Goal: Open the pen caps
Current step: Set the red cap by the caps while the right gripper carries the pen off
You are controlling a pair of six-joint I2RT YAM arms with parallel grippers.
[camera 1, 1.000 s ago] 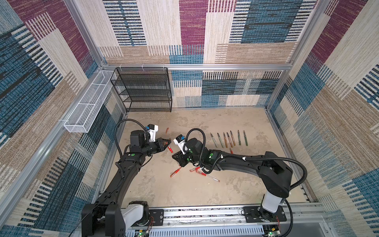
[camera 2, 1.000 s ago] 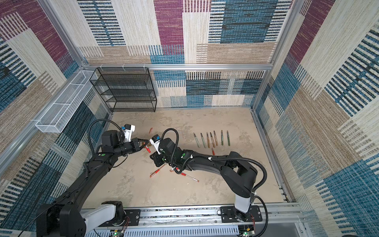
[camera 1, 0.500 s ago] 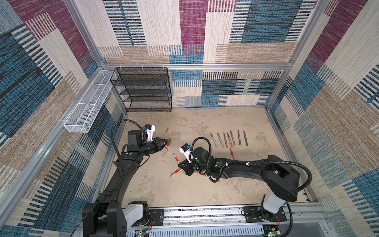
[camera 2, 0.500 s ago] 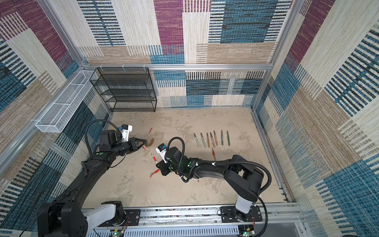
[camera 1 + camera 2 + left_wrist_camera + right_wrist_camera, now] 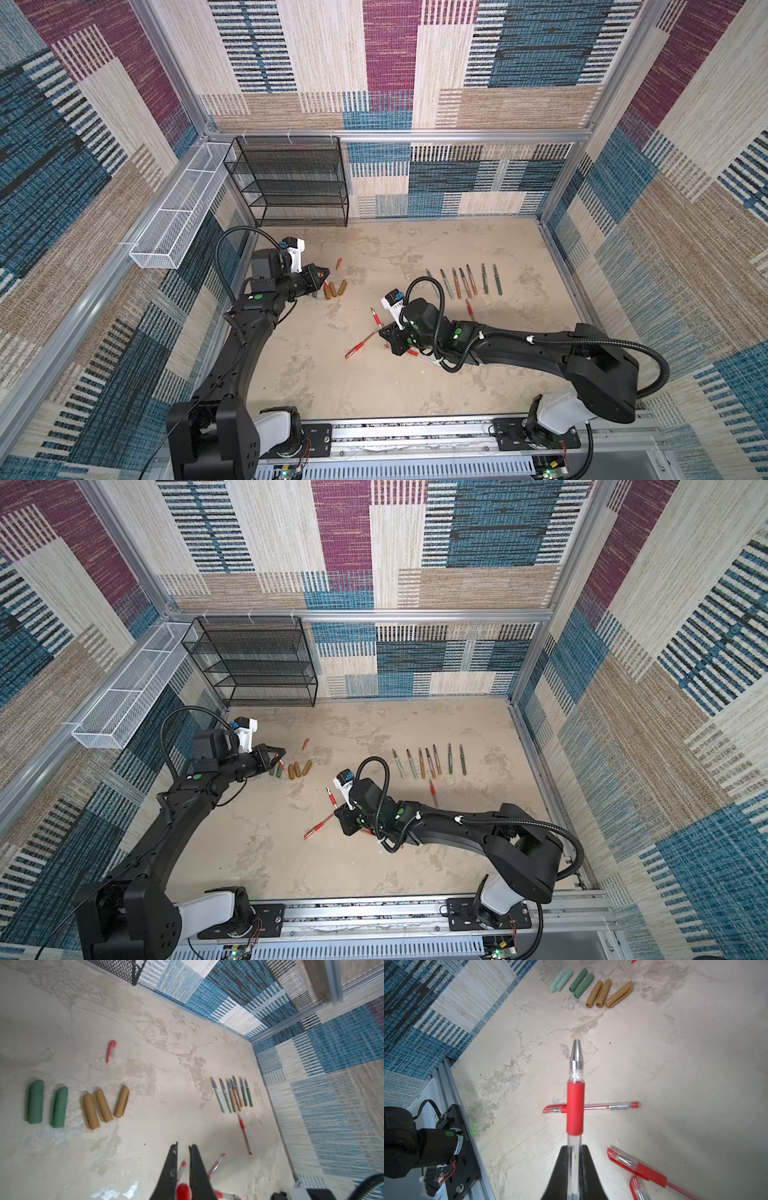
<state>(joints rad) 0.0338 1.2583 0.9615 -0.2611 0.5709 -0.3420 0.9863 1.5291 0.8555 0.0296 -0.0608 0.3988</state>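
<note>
Right gripper [image 5: 575, 1148] clamps an uncapped red pen [image 5: 575, 1105]. Left gripper [image 5: 184, 1145] is closed on a red cap [image 5: 184, 1190]. Loose caps [image 5: 59, 1107] lie in a row beside it, with the bare barrels [image 5: 461, 282] well apart. Remaining: three capped pens [image 5: 612, 1107] on the table [image 5: 675, 1064].

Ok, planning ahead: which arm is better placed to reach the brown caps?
Left. The left gripper, holding a red cap, hangs beside the brown caps; the right gripper holds a red pen.

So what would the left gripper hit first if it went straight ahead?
Probably just bare table: the left gripper points between the brown caps and the pens. Depth is hard to judge.
</note>
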